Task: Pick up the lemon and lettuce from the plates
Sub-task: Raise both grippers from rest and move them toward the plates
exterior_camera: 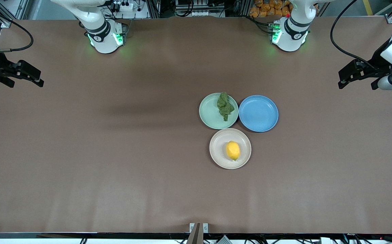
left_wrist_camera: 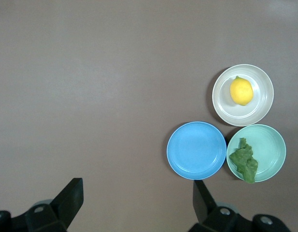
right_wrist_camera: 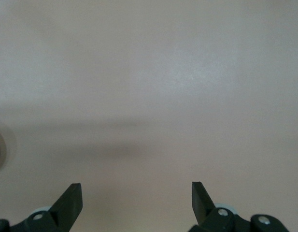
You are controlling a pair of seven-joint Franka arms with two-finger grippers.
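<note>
Both my claws hang wide open and empty, well apart from the plates: my left claw (exterior_camera: pixel 355 78) over the left arm's end of the tabletop (exterior_camera: pixel 114 152), my right claw (exterior_camera: pixel 25 76) over the right arm's end. The lettuce (exterior_camera: pixel 225 106) lies on the mint plate (exterior_camera: pixel 209 112), the lemon (exterior_camera: pixel 233 150) on the cream plate (exterior_camera: pixel 218 149), nearer the camera. I'd bring the left claw down straight over the lemon, fingers (left_wrist_camera: pixel 71 198) straddling its narrow middle, closing gently so it can't roll
</note>
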